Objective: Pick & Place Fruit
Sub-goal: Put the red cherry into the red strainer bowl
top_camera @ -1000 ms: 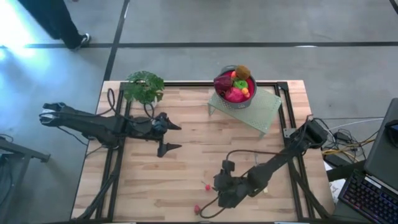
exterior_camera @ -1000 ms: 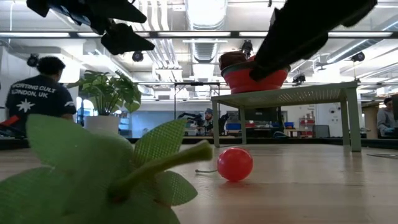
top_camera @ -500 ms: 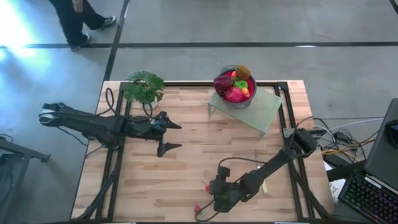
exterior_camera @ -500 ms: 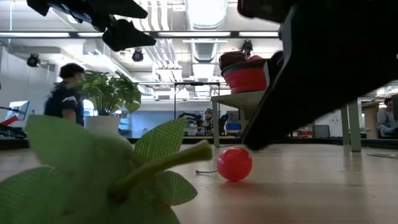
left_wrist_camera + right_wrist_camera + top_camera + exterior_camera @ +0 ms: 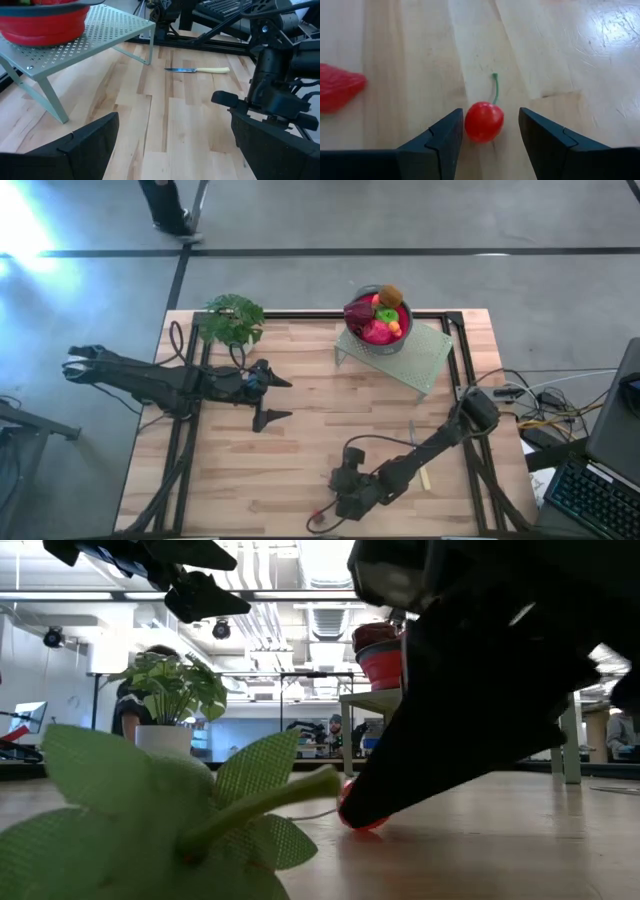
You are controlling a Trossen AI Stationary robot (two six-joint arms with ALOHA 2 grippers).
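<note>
On the table (image 5: 300,420): bare planks carry everything.
Bowl (image 5: 378,320): at one o'clock on its rack, heaped with fruit.
Left tool (image 5: 275,399): waits at nine o'clock, fingers wide apart.
Right tool (image 5: 487,131): at six o'clock, fingers apart, straddling the cherry.
Cherry (image 5: 484,121): on the table, uncaught; centre it, then close gently.

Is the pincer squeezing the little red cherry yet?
Not yet. The right pincer is open, its fingers on either side of the cherry with gaps showing. The cherry lies on the table.
</note>
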